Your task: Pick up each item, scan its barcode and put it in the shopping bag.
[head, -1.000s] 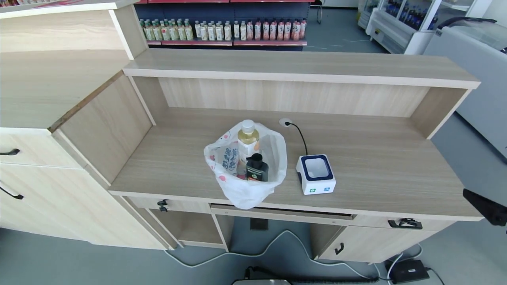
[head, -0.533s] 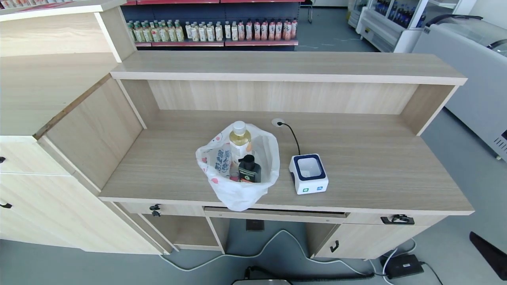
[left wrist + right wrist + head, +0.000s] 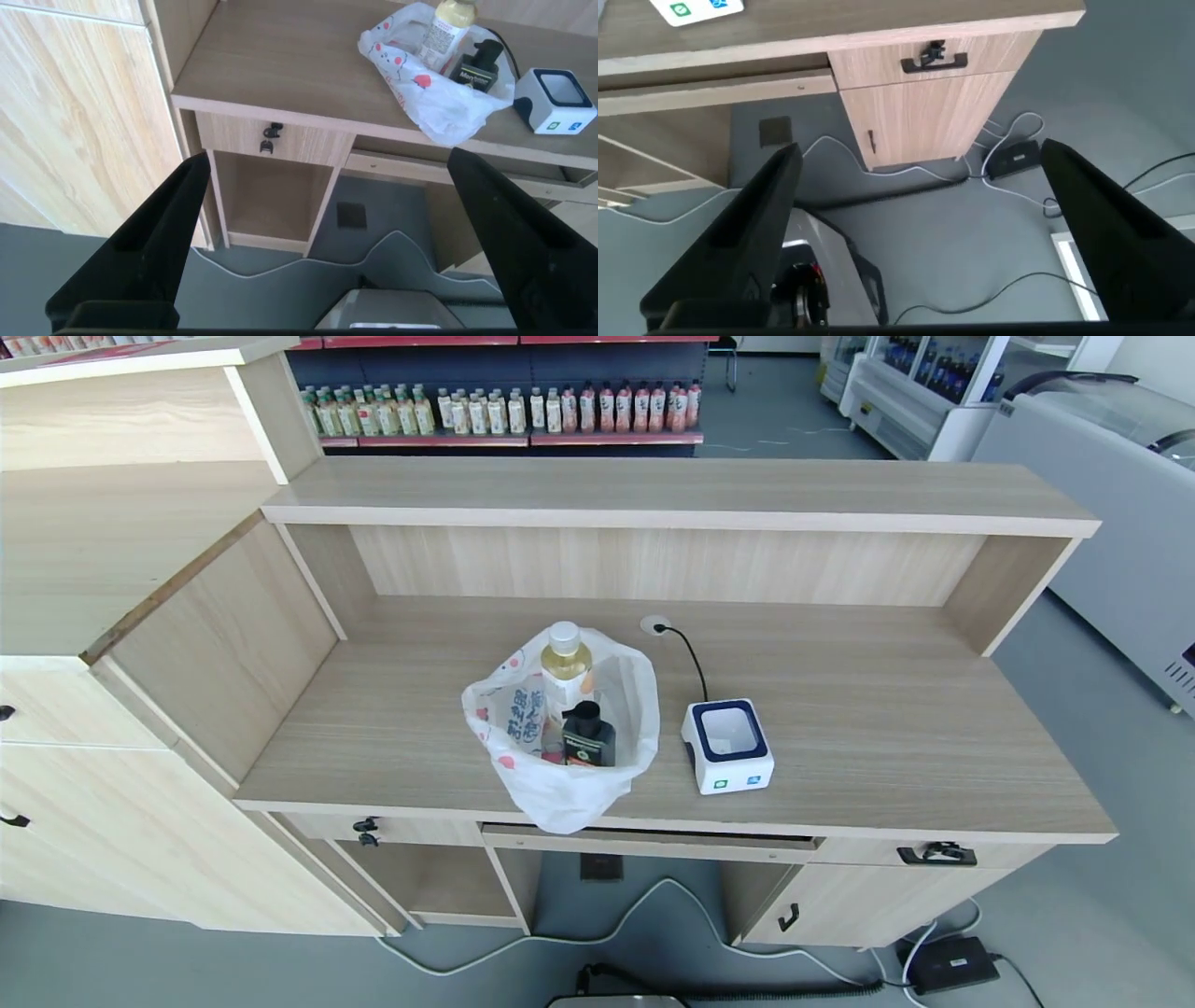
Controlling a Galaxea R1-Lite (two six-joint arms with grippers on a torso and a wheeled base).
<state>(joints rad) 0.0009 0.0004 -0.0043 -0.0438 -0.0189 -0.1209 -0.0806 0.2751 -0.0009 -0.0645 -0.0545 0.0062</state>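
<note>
White shopping bag (image 3: 560,795), scanner (image 3: 727,748) unmoved; right jaws drawn back lower; both jaws wide apart, empty.

A pale wood checkout counter (image 3: 896,728) with a raised back ledge (image 3: 672,490) stands on a grey floor (image 3: 1102,933). It has drawers and a cupboard below, and cables (image 3: 665,881) trail underneath. A taller matching cabinet (image 3: 112,551) adjoins its left side, and behind are a shop shelf of bottled drinks (image 3: 504,411) and white glass-topped freezers (image 3: 1120,476).
</note>
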